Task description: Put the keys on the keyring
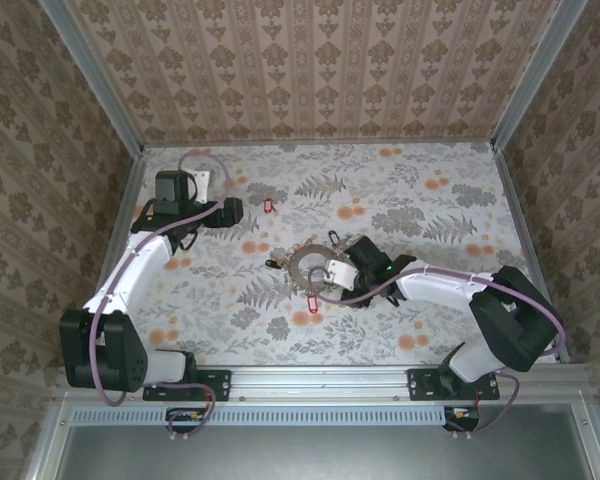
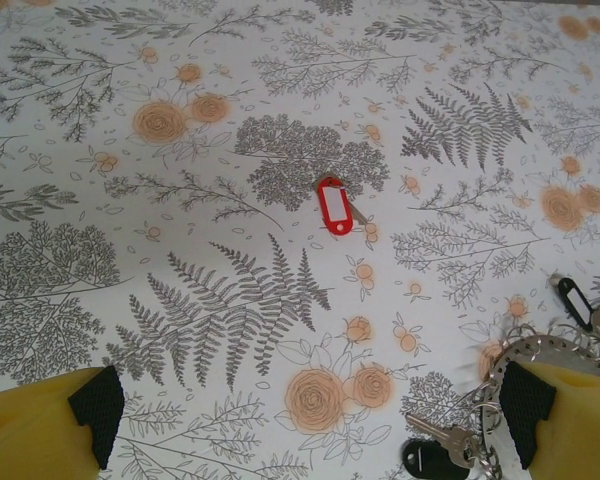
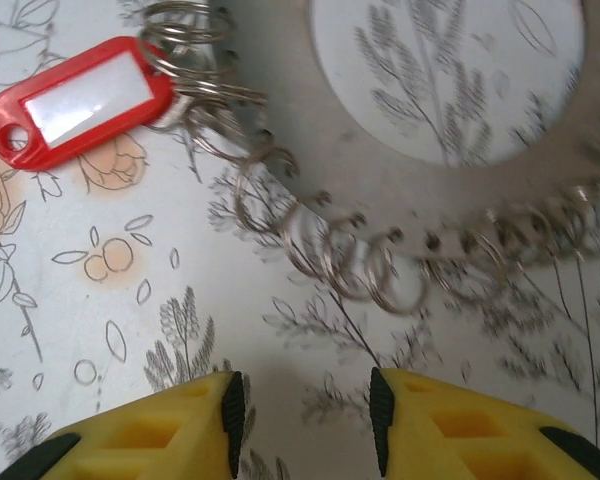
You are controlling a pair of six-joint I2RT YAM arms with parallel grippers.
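The keyring (image 1: 302, 262) lies flat in the middle of the table, a tan ring with small metal loops round its rim (image 3: 380, 195). One red key (image 1: 268, 205) lies loose beyond it, ahead of my left gripper (image 1: 238, 212) and centred in the left wrist view (image 2: 334, 205). My left gripper (image 2: 315, 410) hangs wide open over bare cloth, with the keyring (image 2: 555, 352) by its right finger. A second red key (image 3: 78, 100) lies at the keyring's near rim (image 1: 313, 303), its loop among the rim loops. My right gripper (image 3: 305, 420) hovers just short of those loops, open, jaws narrowed, nothing between them.
Black tags (image 2: 576, 300) with metal keys (image 2: 445, 437) hang from the keyring's rim. A floral cloth (image 1: 420, 210) covers the table, which is boxed in by patterned walls and metal rails (image 1: 125, 215) at the sides.
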